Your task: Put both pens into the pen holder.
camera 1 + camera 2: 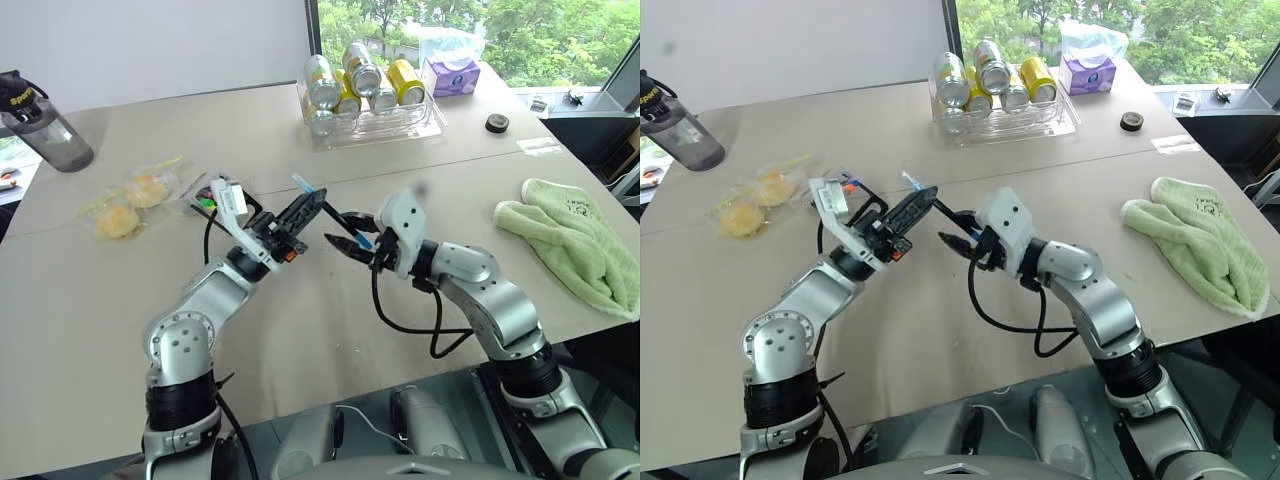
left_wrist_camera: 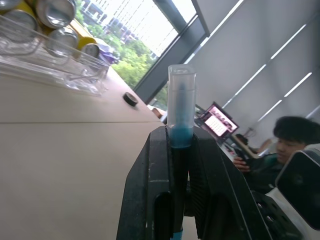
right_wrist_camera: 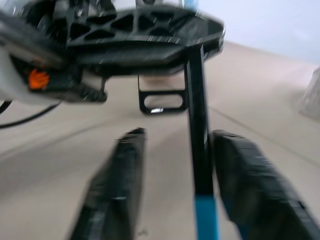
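You're mid hand-over above the table (image 1: 300, 90), short of the can tray (image 1: 372, 120): L gripper (image 1: 307, 207) is clamped on the blue pen (image 1: 335, 215), R gripper (image 1: 342, 247) spread around it, prob. letting go; next carry it to the holder (image 1: 206, 193).

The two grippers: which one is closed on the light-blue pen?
The left gripper: it is clamped shut on the light-blue pen. The right gripper stands open, and the pen's barrel merely passes between its separated fingers.

Light-blue-ended black pen (image 1: 322, 207) held above the table, tilted, clear cap toward 11 o'clock, pen holder (image 3: 161, 100) flat on the table
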